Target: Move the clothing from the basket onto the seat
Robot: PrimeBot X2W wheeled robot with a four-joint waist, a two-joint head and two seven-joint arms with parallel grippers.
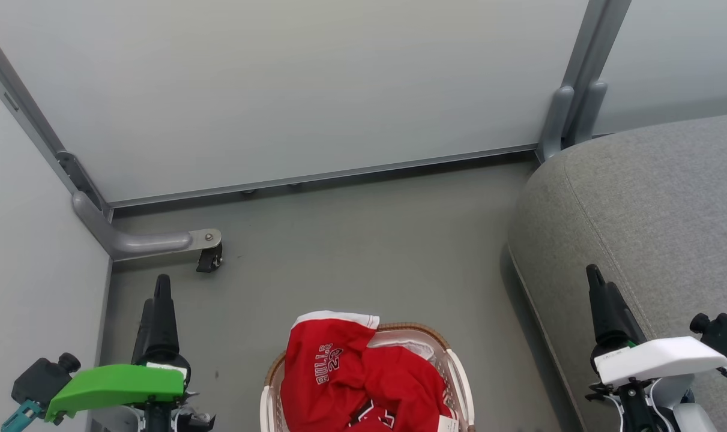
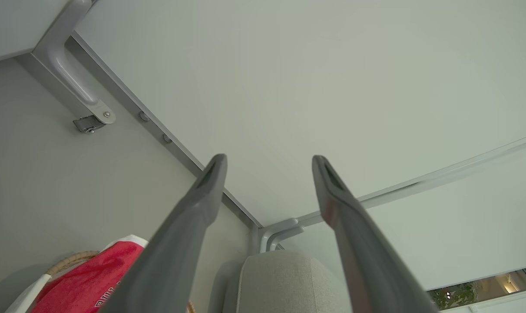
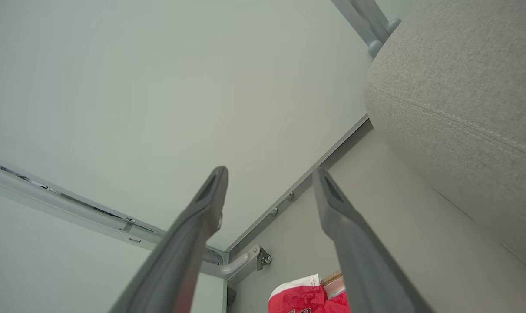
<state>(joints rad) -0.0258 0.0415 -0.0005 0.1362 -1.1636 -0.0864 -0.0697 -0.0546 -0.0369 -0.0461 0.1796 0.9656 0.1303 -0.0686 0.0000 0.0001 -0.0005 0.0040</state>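
Clothing [image 1: 363, 378] sits heaped in the basket [image 1: 426, 329], left of the seat [image 1: 639, 210]. Left claw [image 2: 269, 160] and right claw [image 3: 269, 171] both gape, empty. First pick seems pending; I'd lower one onto a red fold.

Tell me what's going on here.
A two-armed robot faces a basket of red clothing on the floor, with a BULLS 23 jersey on top. Nothing is being handled: the left gripper and the right gripper are both open and empty, held either side of the basket. The right one is by the grey seat, and no garment lies on the part of it in view. The move has not started.
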